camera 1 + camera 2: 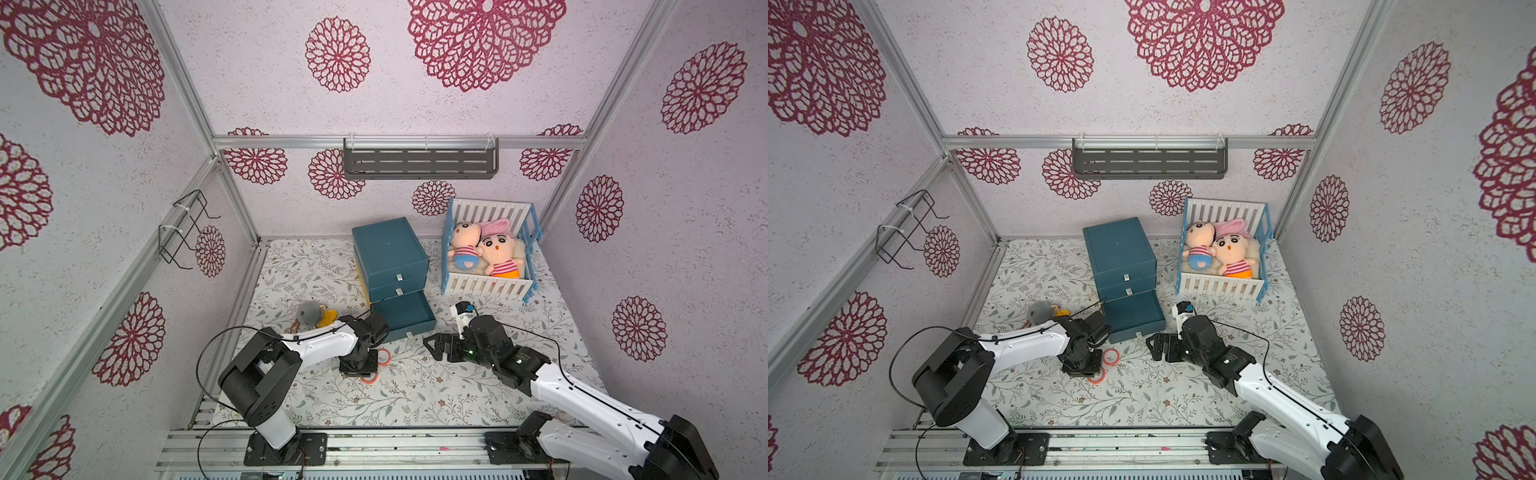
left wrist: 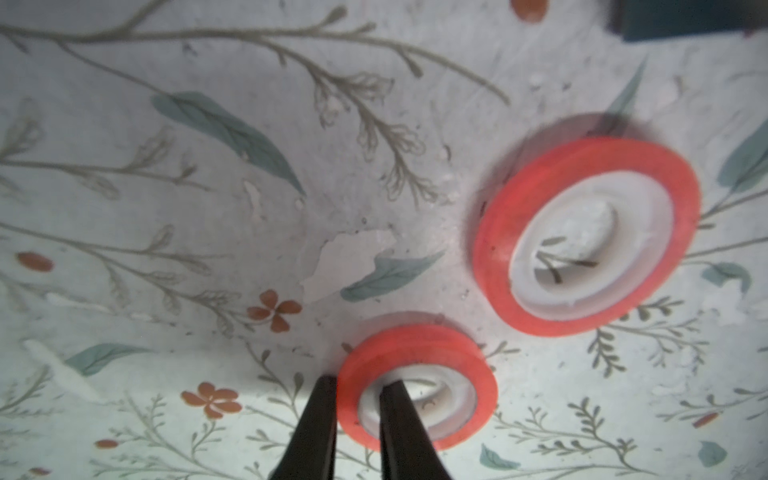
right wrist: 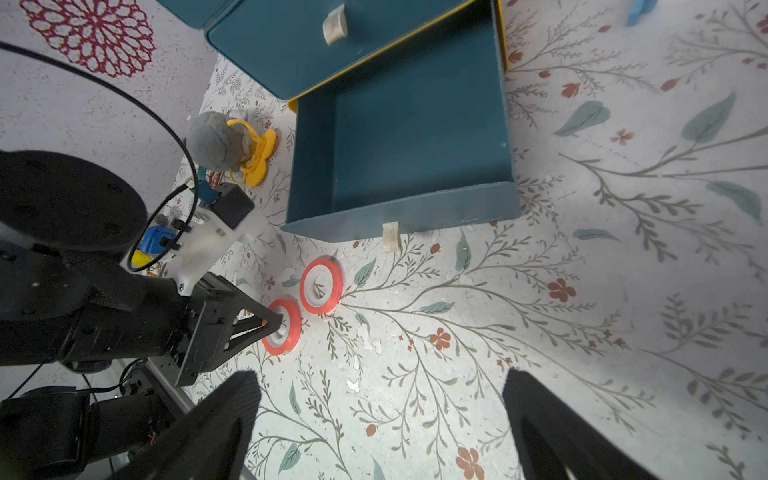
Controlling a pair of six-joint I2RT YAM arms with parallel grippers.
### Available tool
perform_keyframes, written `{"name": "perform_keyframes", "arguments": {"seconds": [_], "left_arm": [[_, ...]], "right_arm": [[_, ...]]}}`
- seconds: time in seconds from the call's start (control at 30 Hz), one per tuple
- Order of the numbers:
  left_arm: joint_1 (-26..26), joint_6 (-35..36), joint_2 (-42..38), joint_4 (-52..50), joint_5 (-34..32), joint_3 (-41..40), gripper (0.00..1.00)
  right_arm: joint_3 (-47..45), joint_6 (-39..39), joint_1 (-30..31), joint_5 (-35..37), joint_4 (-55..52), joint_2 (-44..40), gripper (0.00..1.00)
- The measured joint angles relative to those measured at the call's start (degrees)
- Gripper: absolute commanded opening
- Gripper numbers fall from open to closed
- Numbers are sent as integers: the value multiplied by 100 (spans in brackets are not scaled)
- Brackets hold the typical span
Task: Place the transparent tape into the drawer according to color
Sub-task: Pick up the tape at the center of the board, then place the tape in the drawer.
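Note:
Two red-orange transparent tape rings lie on the floral mat in front of the open bottom drawer (image 1: 411,330) of the blue drawer unit (image 1: 388,249). My left gripper (image 2: 357,382) points down and is shut on the wall of the nearer tape ring (image 2: 415,336), with one finger inside its hole and one outside. That ring (image 1: 370,379) is partly hidden under the gripper in both top views. The other tape ring (image 2: 490,249) lies flat beside it, closer to the drawer (image 3: 399,212), whose inside is bare. My right gripper (image 3: 380,382) hangs open over the mat, right of the rings, holding nothing.
A grey plush with a yellow pacifier (image 1: 311,315) lies left of the drawer unit. A white and blue crib with dolls (image 1: 488,253) stands at the back right. The two upper drawers (image 1: 399,282) are closed. Patterned walls enclose the mat on three sides.

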Motion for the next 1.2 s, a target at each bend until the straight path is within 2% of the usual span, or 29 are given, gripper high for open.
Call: {"name": "perform_keyframes", "arguments": {"seconds": [0.17, 0.4, 0.6, 0.87, 1.2], "left_arm": [[0, 11, 13, -4, 0, 24, 0], [0, 13, -31, -66, -13, 33, 0], [0, 13, -367, -374, -94, 166, 0], [0, 20, -826, -813, -286, 767, 0], [57, 48, -824, -1008, -472, 1853, 0]], "right_arm": [[-72, 0, -9, -46, 2, 2, 99], [-168, 0, -37, -81, 9, 4, 99], [-284, 2, -79, -131, 31, 2, 99], [-330, 37, -120, -173, 35, -26, 99], [-424, 96, -195, -173, 72, -315, 99]]}}
